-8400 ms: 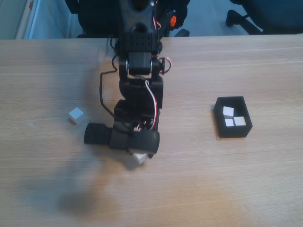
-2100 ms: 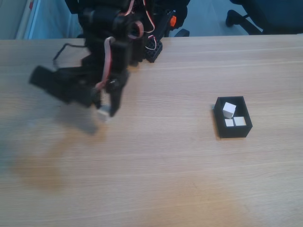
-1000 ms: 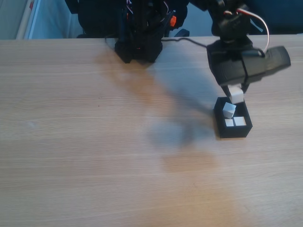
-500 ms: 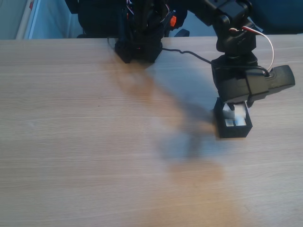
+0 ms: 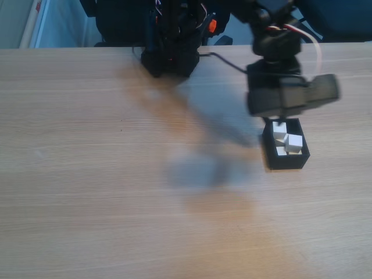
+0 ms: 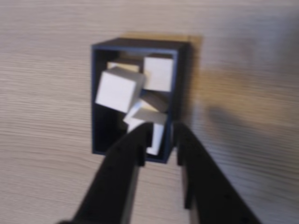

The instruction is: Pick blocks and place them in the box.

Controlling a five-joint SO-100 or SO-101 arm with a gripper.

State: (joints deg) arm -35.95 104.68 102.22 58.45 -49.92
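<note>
Four small white plain-faced cubes (image 6: 119, 88), possibly five since the heap overlaps and the wrist view is soft, lie piled inside the small black thin-walled open-topped box (image 6: 135, 45), which rests on the pale wood-grain surface (image 5: 116, 192). In the fixed view the same box (image 5: 285, 161) sits toward the right of the surface, with white cubes (image 5: 293, 142) showing in its open top. The black two-finger pincer (image 6: 161, 135) hangs directly above the far end of the box, its tips over the lower rim in the wrist view and one cube corner visible in the gap between them. The fingers stand slightly spread, with a narrow gap, and appear to pinch nothing, the cubes lying lower, inside the walls. In the fixed view the pincer (image 5: 280, 121) projects from the black arm body over the far edge of the box.

The governing relation is vertical: the box and its load lie straight beneath the pincer, with the box's long axis running in line with the fingers. No loose cube is seen on the surface, so placement appears finished. Any coming move is judged to be a sideways retreat from the box, back toward the arm's base.
</note>
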